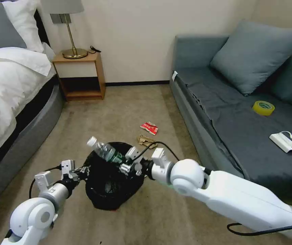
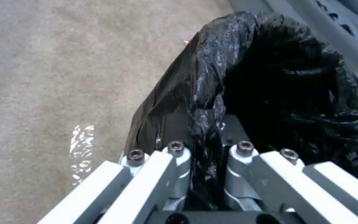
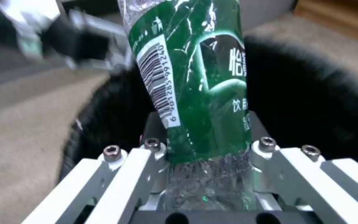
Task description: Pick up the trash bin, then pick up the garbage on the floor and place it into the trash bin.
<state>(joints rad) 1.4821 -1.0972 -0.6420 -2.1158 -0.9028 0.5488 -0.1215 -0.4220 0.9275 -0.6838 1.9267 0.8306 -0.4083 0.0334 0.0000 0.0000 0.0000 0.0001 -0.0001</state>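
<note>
Left gripper (image 1: 84, 170) clamped on the trash bin (image 1: 113, 183) rim, right gripper (image 1: 127, 163) gripping the green-labelled plastic bottle (image 1: 105, 150) above its opening.

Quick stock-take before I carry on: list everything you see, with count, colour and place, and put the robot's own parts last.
Round trash bin with crinkly black bag: one, black, on the carpet between the grippers.
Clear plastic bottle with green label: one, above the bin mouth.
Red-and-white packet: one, on the carpet beyond the bin.
Crumpled brown paper: one, carpet, just behind the bin.
Yellow tape roll: one, on the sofa seat.
White power bank: one, sofa seat.
Grey sofa: one, right.
White bed: one, left.
Wooden nightstand: one, with a brass lamp.
Left gripper: shut on the bin's rim.
Right gripper: shut on the bottle.
</note>
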